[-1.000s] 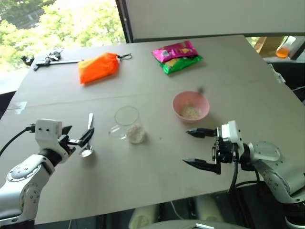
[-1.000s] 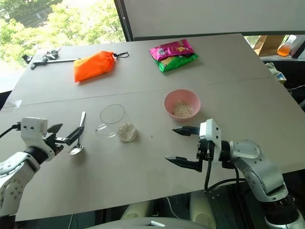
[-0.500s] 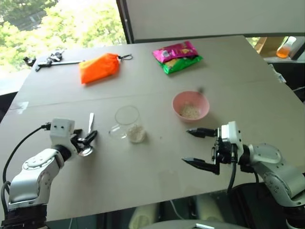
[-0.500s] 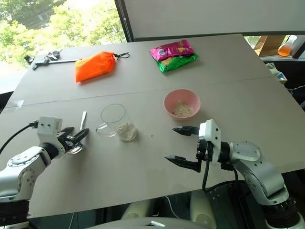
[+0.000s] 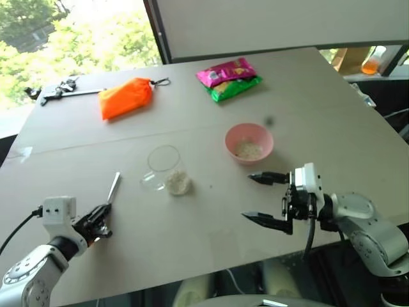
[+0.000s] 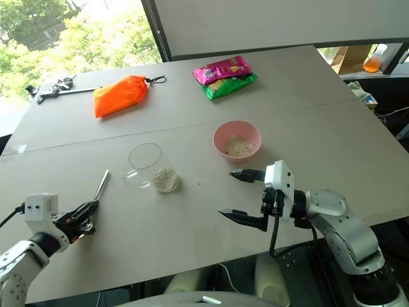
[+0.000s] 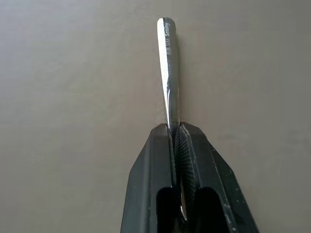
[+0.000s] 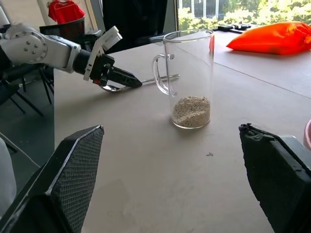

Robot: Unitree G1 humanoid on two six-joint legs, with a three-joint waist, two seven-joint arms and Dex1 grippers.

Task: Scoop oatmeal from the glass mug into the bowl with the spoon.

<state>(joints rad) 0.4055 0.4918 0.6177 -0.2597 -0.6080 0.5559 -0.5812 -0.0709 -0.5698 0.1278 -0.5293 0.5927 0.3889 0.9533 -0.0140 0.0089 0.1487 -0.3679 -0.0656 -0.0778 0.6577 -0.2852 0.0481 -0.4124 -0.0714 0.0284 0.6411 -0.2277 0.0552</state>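
Observation:
The glass mug [image 5: 163,167] stands upright mid-table with a small heap of oatmeal [image 5: 179,183] at its bottom. To its right sits the pink bowl [image 5: 249,142], which also holds some oatmeal [image 6: 238,148]. My left gripper [image 5: 101,217] is at the near left, shut on the silver spoon [image 5: 114,187]. The spoon's handle [image 7: 167,73] sticks out past the fingertips towards the mug, low over the table. My right gripper [image 5: 248,197] hovers open near the table's front edge, below the bowl, and faces the mug [image 8: 187,77].
An orange pouch [image 5: 126,97] and a pink-and-green snack packet [image 5: 231,77] lie at the back of the table. A dark tool with keys [image 5: 54,93] lies at the far left corner. The table's near edge runs just below both grippers.
My left gripper has shut on the spoon and drawn back towards the near left edge, pulling the spoon away from the mug. The right gripper has stayed put. The camera shifted slightly.

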